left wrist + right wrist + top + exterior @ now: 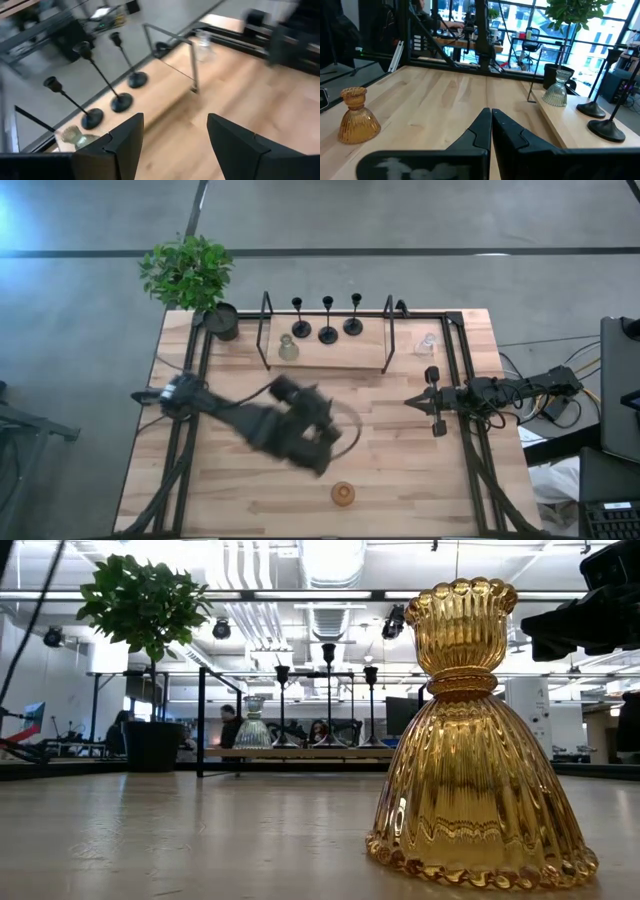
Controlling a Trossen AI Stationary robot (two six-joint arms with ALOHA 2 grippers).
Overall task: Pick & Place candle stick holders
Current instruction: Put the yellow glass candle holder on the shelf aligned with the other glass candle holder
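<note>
Three black candle stick holders stand in a row on a raised wooden shelf at the table's far side, each on its round base. A grey-green glass holder stands at the shelf's left end. A clear glass holder sits on the table to the right of the shelf. An amber glass holder stands near the front edge. My left gripper is open and empty, in the air just in front of the shelf's left part. My right gripper rests shut at the right side.
A potted green plant stands at the far left corner. Black metal rails run along the table's sides, and thin black posts flank the shelf. Bare wood lies between the shelf and the amber holder.
</note>
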